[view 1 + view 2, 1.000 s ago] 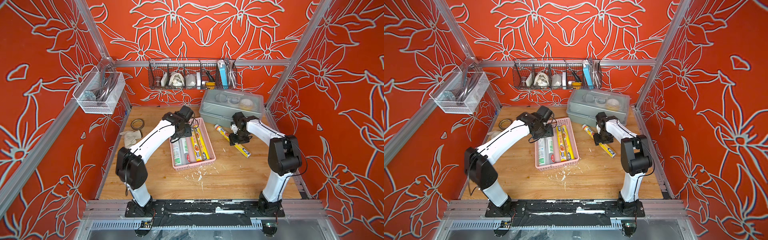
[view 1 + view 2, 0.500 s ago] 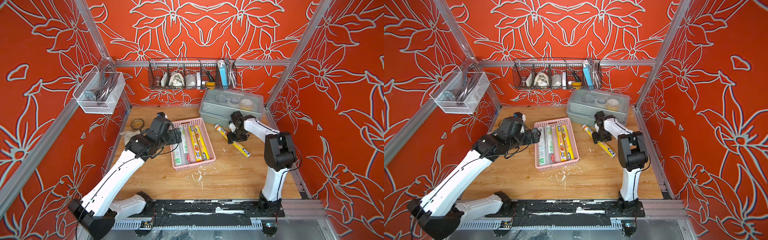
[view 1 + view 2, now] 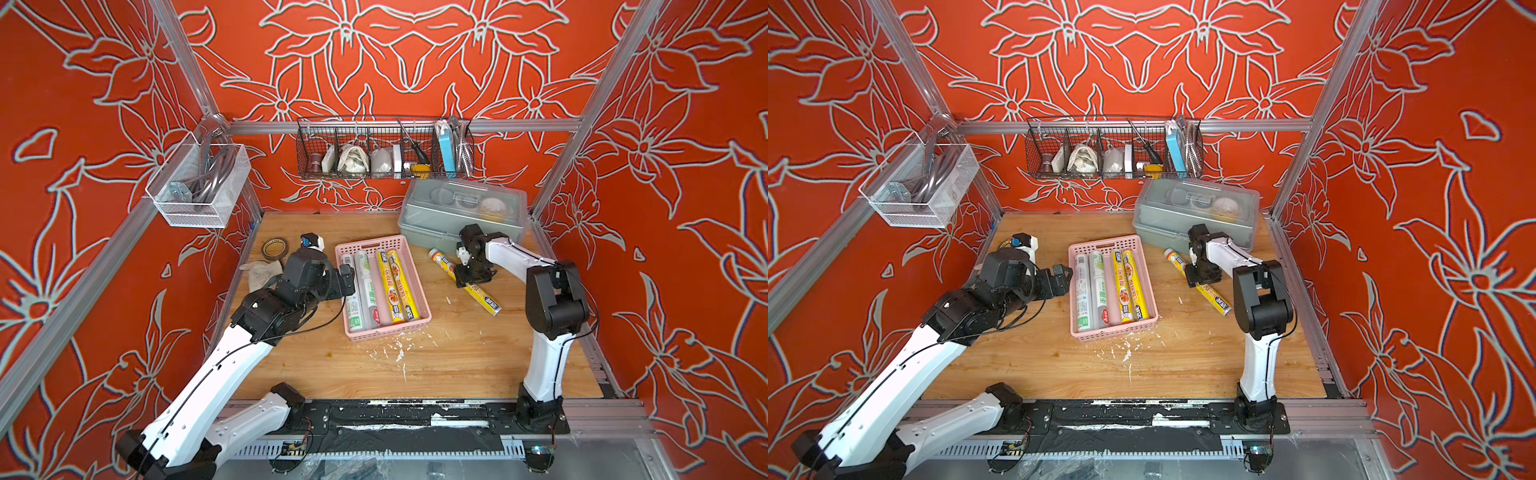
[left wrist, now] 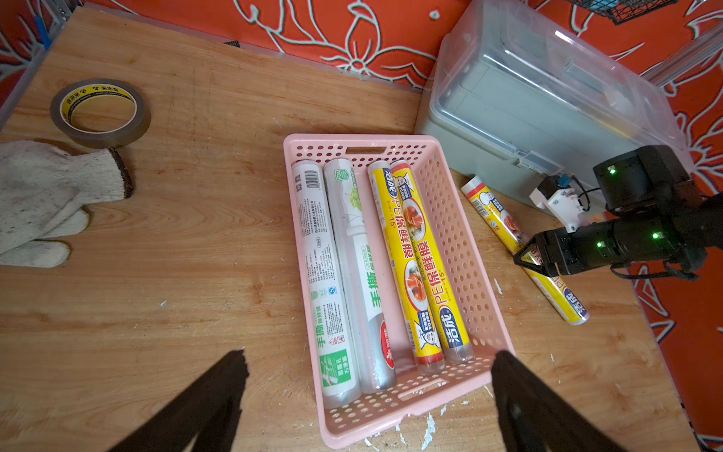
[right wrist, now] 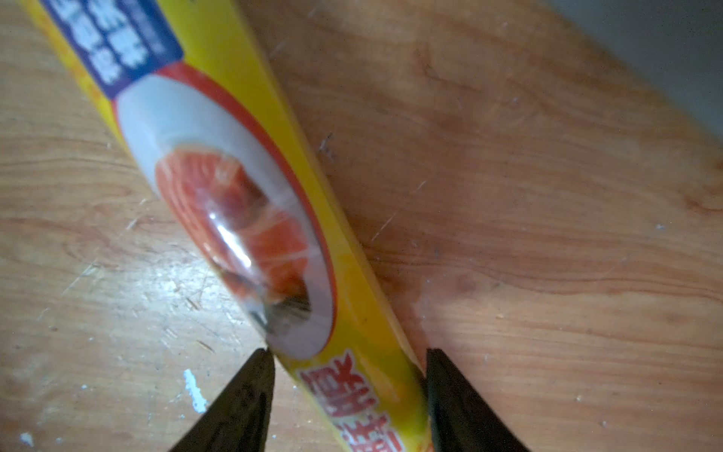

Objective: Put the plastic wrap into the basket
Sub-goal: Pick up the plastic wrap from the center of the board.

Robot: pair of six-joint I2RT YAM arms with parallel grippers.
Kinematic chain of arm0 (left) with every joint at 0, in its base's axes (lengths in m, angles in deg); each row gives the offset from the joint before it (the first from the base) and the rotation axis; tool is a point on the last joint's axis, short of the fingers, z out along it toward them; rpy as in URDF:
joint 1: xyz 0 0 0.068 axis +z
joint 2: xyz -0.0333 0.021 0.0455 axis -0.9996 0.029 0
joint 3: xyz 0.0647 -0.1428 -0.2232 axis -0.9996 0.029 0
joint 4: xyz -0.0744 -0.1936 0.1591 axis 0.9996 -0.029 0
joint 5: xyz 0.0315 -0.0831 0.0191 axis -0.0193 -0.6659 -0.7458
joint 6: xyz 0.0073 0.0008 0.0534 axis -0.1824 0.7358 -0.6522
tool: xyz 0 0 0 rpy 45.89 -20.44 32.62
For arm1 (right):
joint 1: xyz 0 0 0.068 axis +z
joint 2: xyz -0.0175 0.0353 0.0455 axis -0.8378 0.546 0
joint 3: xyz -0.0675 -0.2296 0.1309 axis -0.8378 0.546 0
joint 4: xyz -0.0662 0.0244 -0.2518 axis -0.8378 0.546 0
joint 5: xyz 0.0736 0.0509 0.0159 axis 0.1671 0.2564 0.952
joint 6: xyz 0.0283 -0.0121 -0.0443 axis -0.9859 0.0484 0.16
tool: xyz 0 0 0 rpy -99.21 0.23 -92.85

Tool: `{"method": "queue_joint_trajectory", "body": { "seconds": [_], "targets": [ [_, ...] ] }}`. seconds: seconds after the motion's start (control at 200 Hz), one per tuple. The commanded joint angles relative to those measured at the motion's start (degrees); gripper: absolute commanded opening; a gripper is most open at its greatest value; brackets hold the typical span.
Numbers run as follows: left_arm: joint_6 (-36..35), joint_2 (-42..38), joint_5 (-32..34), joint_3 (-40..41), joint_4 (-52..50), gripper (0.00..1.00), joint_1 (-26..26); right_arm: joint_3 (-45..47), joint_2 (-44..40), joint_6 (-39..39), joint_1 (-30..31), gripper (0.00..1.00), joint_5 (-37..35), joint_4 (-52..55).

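Left fingers (image 4: pixel 231 375) now wide, clear of basket (image 4: pixel 461 250); right fingers (image 5: pixel 258 375) closer around yellow roll (image 5: pixel 242 164).

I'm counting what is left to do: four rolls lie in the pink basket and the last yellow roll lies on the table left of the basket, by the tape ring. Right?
Not quite. Four rolls do lie in the pink basket, but the last yellow roll lies on the table to its right, in front of the grey box, with the right gripper around it. Both top views show this.
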Motion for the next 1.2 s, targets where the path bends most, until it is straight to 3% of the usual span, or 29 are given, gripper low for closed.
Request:
{"method": "queue_joint_trajectory", "body": {
  "seconds": [0.0,0.14,0.525,0.751,0.941,1.111,1.196],
  "targets": [
    [0.18,0.09,-0.3,0.37,1.45,0.97,0.24,1.73,1.58,-1.12,-0.23,0.59,-0.02,-0.58],
    [0.02,-0.09,-0.38,1.14,2.27,0.97,0.24,3.38,1.19,-1.9,-0.04,0.56,0.9,-1.47],
    [0.03,0.44,-0.87,1.71,3.14,0.97,0.46,5.88,-2.76,-2.42,1.01,0.36,0.75,-1.01],
    [-0.62,-0.4,-0.43,1.61,2.7,0.97,0.68,7.92,-9.23,-3.05,2.73,0.29,2.71,1.82],
    [-0.26,-0.42,-0.87,1.61,2.95,0.97,0.85,7.81,-15.02,-7.0,3.76,0.28,3.82,5.69],
    [-0.23,-0.75,-0.87,1.7,2.87,0.97,0.85,7.2,-20.72,-12.19,5.08,0.27,7.75,5.91],
    [-0.31,-1.1,-0.74,1.84,2.78,0.97,0.85,6.19,-22.82,-16.71,6.19,0.21,11.92,4.64]
  ]
}}
